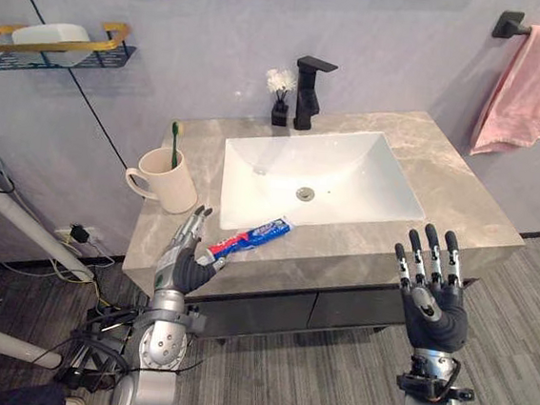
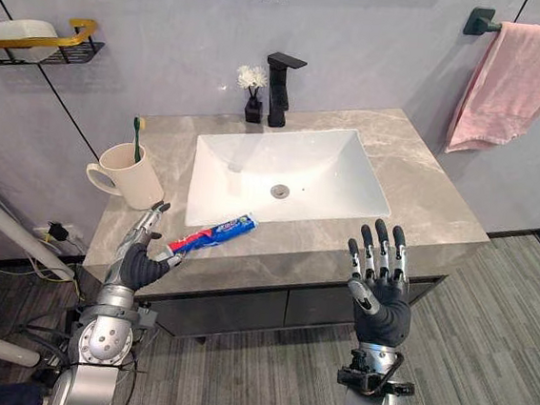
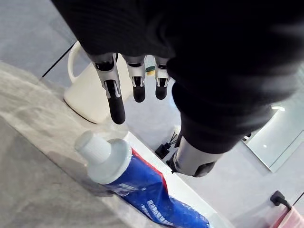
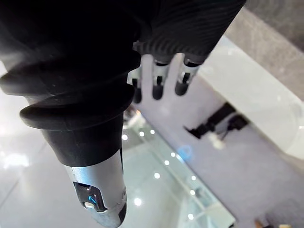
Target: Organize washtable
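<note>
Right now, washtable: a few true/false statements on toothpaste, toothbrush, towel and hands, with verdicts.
1. The blue-and-red toothpaste tube lies on the grey marble countertop by the white rectangular sink. True.
2. The green toothbrush lies in the sink. False: it stands in the beige mug.
3. The right hand grips the pink towel. False: it is open and empty; the towel hangs from a black bar.
4. The left hand is open beside the tube's cap. True.

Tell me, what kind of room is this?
Most likely a bathroom: a white sink with a black faucet, a hanging pink towel, and a mug holding a toothbrush.
</note>
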